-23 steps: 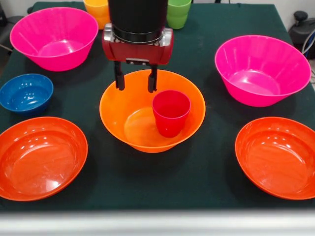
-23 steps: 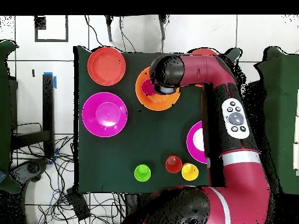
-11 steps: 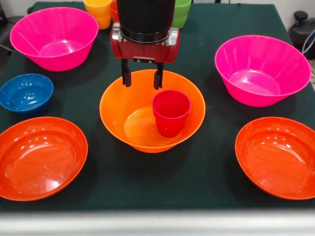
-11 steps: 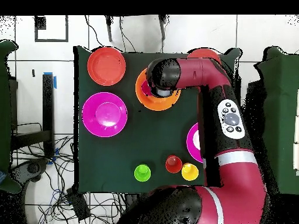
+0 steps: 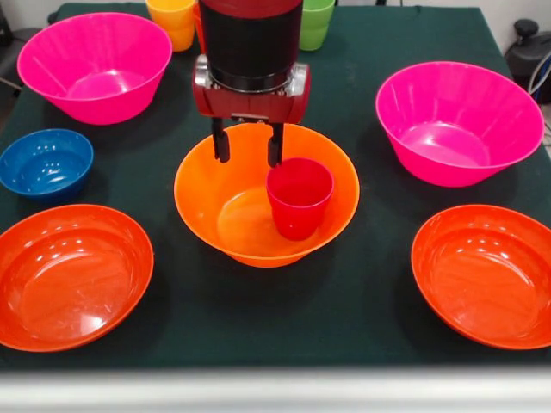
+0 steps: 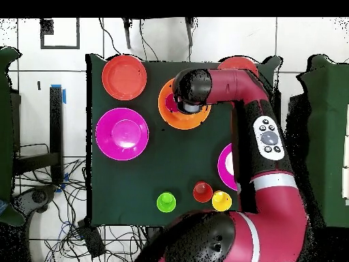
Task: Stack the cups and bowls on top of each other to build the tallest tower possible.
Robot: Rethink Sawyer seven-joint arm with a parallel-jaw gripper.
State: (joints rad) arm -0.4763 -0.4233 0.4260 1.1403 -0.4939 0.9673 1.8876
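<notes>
— Listing the worktop (image 5: 362, 301) stock, front view first. What sits at the centre?

— Item one: large orange bowl (image 5: 232, 232), upright, mid-worktop. Item two: red cup (image 5: 299, 196), upright inside that bowl, standing right of the bowl's middle, mouth up.

— And the tool?

— Tool (image 5: 248, 153): hangs from the red and black arm (image 5: 250, 52) over the far rim of the orange bowl. Its two dark fingers (image 5: 221, 144) stand apart with nothing between them. The right finger is just beside the red cup's far-left rim; contact cannot be told.

— Other bowls?

— Two large pink bowls: one far left (image 5: 95, 64), one right (image 5: 456, 120). One small blue bowl (image 5: 45, 162) at the left edge, between the far-left pink bowl and a shallow one. Two shallow red-orange bowls: near left (image 5: 69, 275) and near right (image 5: 486, 274). All upright, all empty, each apart from its neighbours.

— Remaining cups?

— Yellow cup (image 5: 172, 19) and green cup (image 5: 312, 21) at the far edge, either side of the arm. A sliver of a further cup shows just beside the yellow one, mostly hidden by the arm. The overhead view gives three cups near the robot's base: green (image 6: 166, 202), a reddish orange cup (image 6: 202, 192) and yellow (image 6: 221, 200), the last two touching or nearly so.

— Overhead for the centre?

— Arm covers part of the orange bowl (image 6: 170, 112); the red cup is partly hidden there.
</notes>
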